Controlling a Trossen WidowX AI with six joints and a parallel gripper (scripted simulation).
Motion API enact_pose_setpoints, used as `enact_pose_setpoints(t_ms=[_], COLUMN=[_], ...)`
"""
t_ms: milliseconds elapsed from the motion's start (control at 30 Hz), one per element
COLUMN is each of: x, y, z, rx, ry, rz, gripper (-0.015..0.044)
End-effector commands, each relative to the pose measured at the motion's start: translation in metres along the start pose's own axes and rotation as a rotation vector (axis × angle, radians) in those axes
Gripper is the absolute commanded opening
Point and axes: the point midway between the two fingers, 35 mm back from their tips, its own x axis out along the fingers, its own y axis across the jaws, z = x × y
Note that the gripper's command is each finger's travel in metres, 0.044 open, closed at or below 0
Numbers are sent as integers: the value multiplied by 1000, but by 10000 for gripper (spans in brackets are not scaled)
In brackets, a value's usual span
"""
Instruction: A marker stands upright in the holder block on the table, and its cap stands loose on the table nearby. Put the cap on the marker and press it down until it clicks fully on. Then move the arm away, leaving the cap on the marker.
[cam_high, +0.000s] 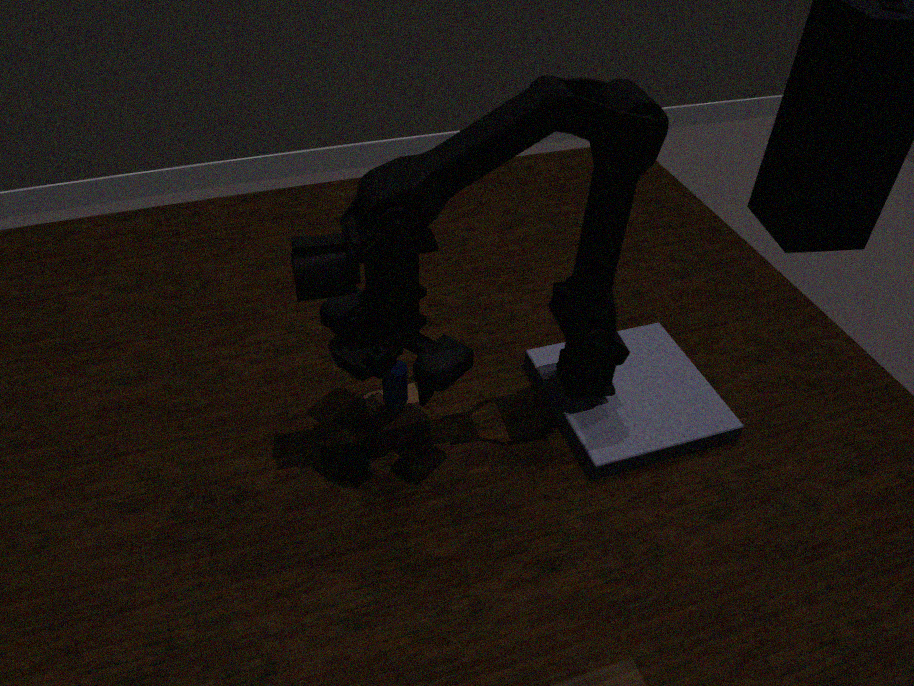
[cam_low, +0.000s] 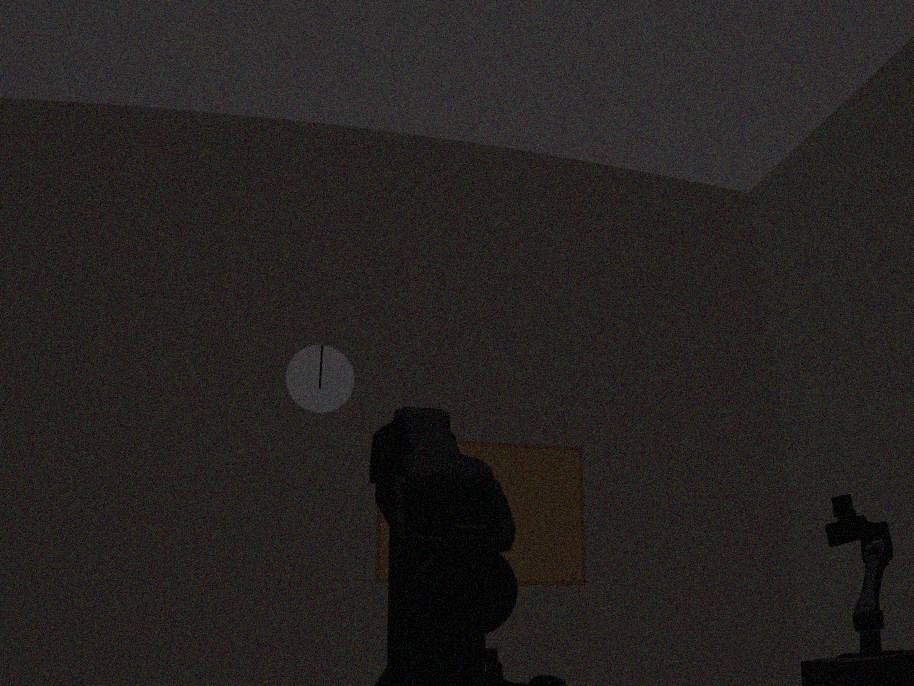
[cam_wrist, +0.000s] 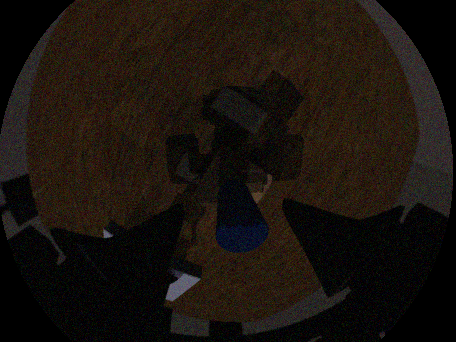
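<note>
I see my black claw (cam_high: 399, 371) spread wide and gripping nothing, the upright blue cylindrical marker cap (cam_high: 395, 383) standing between its fingers, on the marker over the brown wooden table (cam_high: 221, 516).

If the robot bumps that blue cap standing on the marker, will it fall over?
Probably not easily. The blue cap sits upright on the marker, which stands in the pale holder block, so that likely steadies it. It looks tall and thin, so a hard sideways knock might tilt it. The open gripper straddles it closely, so a bump seems possible.
</note>
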Motion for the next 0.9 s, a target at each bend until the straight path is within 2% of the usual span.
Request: enact_pose_setpoints(t_ms=[0,133,300,367,567,867], x=[-28,-70,-72,-71,-63,-63], y=[-3,0,0,0,0,0], z=[3,1,0,0,1,1], rx=[5,1,0,62,553,568], ry=[-10,-6,-6,-6,-6,-6], rz=[-9,-5,-4,-5,-6,-6], gripper=[440,440,440,387,230,0])
